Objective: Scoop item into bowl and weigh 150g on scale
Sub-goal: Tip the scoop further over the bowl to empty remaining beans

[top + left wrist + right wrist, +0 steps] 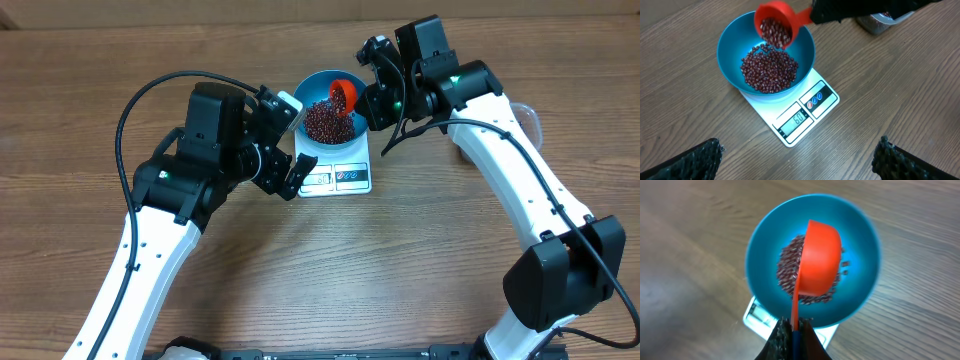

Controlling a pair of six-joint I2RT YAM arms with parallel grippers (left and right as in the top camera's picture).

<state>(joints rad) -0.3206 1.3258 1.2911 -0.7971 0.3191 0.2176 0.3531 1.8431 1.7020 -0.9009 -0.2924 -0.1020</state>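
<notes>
The blue bowl (310,88) stands on the white scale (340,178) with a heap of dark red beans (328,122) inside. My right gripper (372,100) is shut on the handle of an orange-red scoop (344,93), which is tilted over the bowl with beans in its cup (776,25). In the right wrist view the scoop's back (817,255) covers part of the beans (787,265), and the gripper (795,330) pinches the handle. My left gripper (292,140) is open and holds nothing, close to the scale's left side; the left wrist view shows the scale's display (799,119) ahead of it.
A clear tub (530,120) stands at the right, mostly hidden behind the right arm; its beans show at the left wrist view's top edge (880,20). Bare wooden table (420,250) lies in front of the scale. A black cable (150,95) loops over the left arm.
</notes>
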